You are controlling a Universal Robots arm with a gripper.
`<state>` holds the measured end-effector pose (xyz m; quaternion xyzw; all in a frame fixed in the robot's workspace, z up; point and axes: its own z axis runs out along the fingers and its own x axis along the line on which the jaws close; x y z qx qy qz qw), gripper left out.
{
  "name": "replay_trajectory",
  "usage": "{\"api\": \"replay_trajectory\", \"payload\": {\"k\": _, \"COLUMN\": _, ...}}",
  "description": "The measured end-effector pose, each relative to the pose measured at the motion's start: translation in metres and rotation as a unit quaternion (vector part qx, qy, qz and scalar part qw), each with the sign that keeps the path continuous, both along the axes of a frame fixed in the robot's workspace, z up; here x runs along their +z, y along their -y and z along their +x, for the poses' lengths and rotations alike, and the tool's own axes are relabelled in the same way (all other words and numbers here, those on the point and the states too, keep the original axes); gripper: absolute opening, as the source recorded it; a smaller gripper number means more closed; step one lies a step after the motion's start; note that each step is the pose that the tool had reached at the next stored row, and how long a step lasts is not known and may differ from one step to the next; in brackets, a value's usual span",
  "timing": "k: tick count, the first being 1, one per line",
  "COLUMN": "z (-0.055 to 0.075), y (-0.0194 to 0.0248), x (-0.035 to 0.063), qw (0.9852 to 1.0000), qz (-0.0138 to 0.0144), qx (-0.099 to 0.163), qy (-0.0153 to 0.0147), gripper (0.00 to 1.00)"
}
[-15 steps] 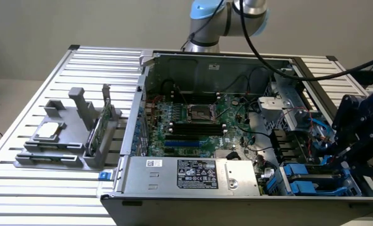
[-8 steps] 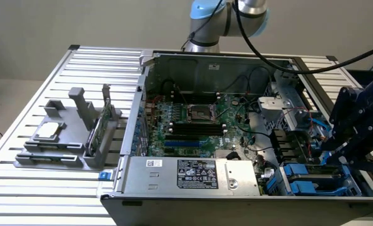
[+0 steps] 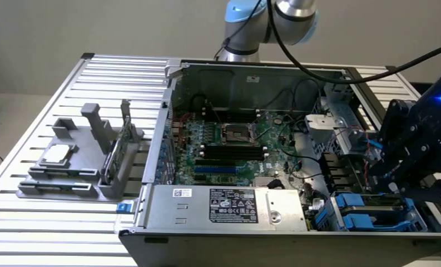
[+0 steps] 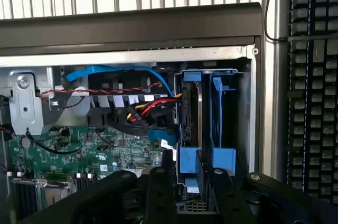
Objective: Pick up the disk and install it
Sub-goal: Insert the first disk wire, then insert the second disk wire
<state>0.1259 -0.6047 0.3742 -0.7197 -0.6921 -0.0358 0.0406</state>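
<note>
**Gripper working at the drive bay of the open computer case**

The arm is reaching down from above the far edge of the slatted worktop (image 3: 27,167), its grey and blue joints showing at the top of the exterior view, with a black cable trailing across to the wrist. The black gripper (image 3: 398,183) is hanging over the case's corner on the exterior view's right, just above the blue drive cage (image 3: 372,214). A blue light is glowing on the wrist.

The wrist view is looking straight into that corner. The two black fingers (image 4: 160,192) are standing partly apart, one on each side of the blue-framed end of the disk (image 4: 191,123), which is sitting on edge in a slot of the cage, beside an empty blue carrier. Whether the fingers are pressing on it cannot be told. Red, yellow and blue cables (image 4: 145,109) are running beside the bay.

The exterior view is taking in the whole computer case (image 3: 280,144) with its motherboard (image 3: 228,150) and power supply (image 3: 228,206), and a grey fixture (image 3: 79,167) on its left. The wrist view is showing a black keyboard (image 4: 311,86) lying beside the case.
</note>
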Motion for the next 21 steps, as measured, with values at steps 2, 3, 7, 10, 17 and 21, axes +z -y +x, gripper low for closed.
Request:
{"api": "replay_trajectory", "payload": {"k": 2, "z": -0.005, "y": -0.0001, "x": -0.0001, "qw": 1.0, "qz": -0.0001, "qx": 0.002, "qy": 0.0, "gripper": 0.32}}
{"api": "replay_trajectory", "payload": {"k": 3, "z": -0.007, "y": -0.0003, "x": -0.0005, "qw": 1.0, "qz": 0.0, "qx": 0.003, "qy": 0.0, "gripper": 0.32}}
{"api": "replay_trajectory", "payload": {"k": 7, "z": -0.014, "y": -0.003, "x": -0.0015, "qw": 1.0, "qz": -0.0002, "qx": 0.007, "qy": 0.0, "gripper": 0.32}}
{"api": "replay_trajectory", "payload": {"k": 10, "z": -0.015, "y": -0.003, "x": -0.0014, "qw": 1.0, "qz": -0.0001, "qx": 0.008, "qy": 0.0001, "gripper": 0.32}}
{"api": "replay_trajectory", "payload": {"k": 17, "z": -0.015, "y": -0.003, "x": -0.0014, "qw": 1.0, "qz": 0.0, "qx": 0.008, "qy": 0.0002, "gripper": 0.32}}
{"api": "replay_trajectory", "payload": {"k": 21, "z": -0.015, "y": -0.0033, "x": -0.0014, "qw": 1.0, "qz": -0.0003, "qx": 0.008, "qy": 0.0002, "gripper": 0.32}}
